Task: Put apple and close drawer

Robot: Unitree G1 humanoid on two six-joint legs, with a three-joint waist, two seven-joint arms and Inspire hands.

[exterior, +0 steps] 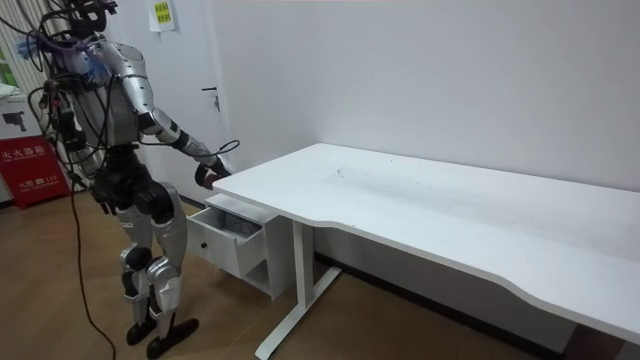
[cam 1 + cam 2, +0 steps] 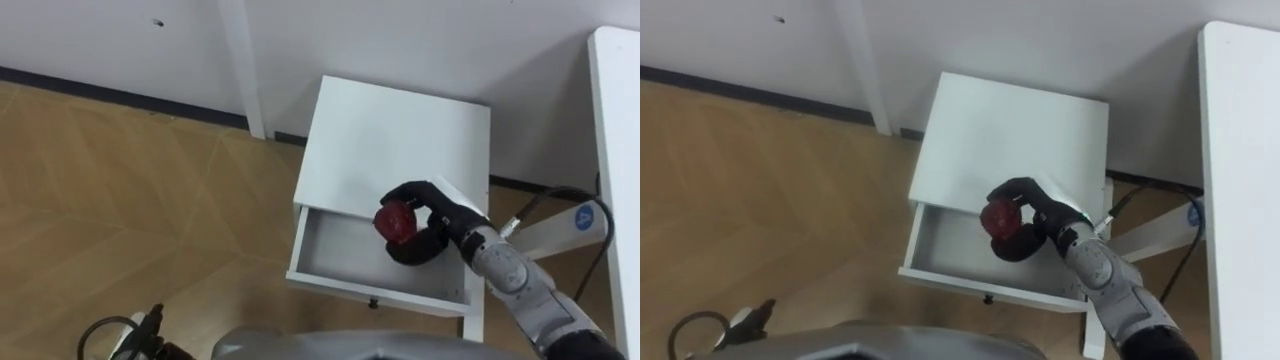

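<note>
Holding the red apple [image 2: 397,222] over the open drawer [image 2: 338,248] with our right hand [image 2: 436,236] curled round it, we reckon it's firm, smooth and lightish, so gripping its round middle feels safest.

We hold the red apple [image 2: 396,222] in our curled right hand [image 2: 436,226], just above the white drawer [image 2: 335,247], which stands pulled open from its cabinet [image 2: 400,130].
</note>
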